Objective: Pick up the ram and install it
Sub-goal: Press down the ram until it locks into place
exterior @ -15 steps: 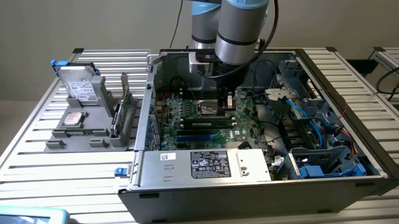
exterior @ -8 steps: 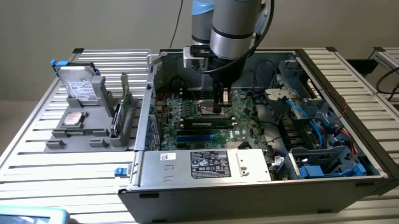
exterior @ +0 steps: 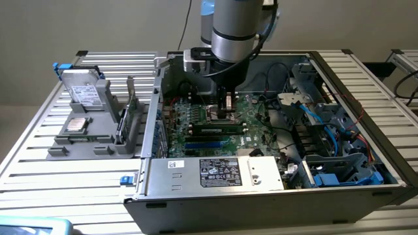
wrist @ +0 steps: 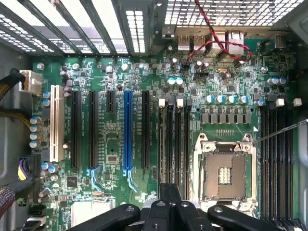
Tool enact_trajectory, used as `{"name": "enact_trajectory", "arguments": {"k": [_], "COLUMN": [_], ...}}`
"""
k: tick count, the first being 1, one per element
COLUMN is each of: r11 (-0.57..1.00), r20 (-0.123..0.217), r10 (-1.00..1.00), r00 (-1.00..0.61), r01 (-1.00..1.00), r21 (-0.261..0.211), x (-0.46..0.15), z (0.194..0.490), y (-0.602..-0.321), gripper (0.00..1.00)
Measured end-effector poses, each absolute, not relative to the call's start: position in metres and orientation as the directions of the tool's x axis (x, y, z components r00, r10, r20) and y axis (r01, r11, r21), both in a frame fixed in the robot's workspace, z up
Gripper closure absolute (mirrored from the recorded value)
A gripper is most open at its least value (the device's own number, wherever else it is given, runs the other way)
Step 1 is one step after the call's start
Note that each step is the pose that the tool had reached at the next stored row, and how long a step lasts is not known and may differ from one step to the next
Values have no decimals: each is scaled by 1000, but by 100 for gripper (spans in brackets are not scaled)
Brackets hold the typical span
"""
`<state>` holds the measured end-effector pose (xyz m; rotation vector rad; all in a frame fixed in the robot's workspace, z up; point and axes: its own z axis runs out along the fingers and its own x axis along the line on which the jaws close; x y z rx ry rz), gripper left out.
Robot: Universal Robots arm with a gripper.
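Note:
The ram, a narrow green stick with a pale label, stands level in one of the black memory slots on the motherboard inside the open computer case. My gripper hangs straight down just above and behind the ram's top edge, fingers shut together with nothing between them. I cannot tell whether the tips touch the ram. In the wrist view the gripper sits over the row of memory slots, beside the bare processor socket.
The case walls enclose the board. A power supply lies in front, with blue and black cables and a drive cage at the exterior view's right. A grey holder outside carries a hard drive, a processor chip and a card.

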<state>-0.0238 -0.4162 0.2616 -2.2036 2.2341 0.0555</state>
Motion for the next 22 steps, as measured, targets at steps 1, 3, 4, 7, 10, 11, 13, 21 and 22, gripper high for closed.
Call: {"name": "enact_trajectory", "arguments": {"k": [1,3,4,7,10,11,13,21,22], "r11": [14,14,14,14,14,14,14,14,15], "r20": [-27,-27,-27,-27,-27,-27,-27,-28,-28], "r10": [-1000,-1000,-1000,-1000,-1000,-1000,-1000,-999,-999], "r00": [-14,-14,-15,-14,-14,-14,-14,-15,-15], "r01": [-1000,-1000,-1000,-1000,-1000,-1000,-1000,-1000,-1000], "r21": [22,22,21,21,20,20,18,16,15], "x": [-26,-32,-35,-38,-40,-41,-44,-46,-46], "z": [261,260,259,254,248,246,243,232,231], "y": [-416,-416,-416,-417,-417,-418,-418,-418,-418], "gripper": [89,89,89,89,89,89,89,89,89]}}
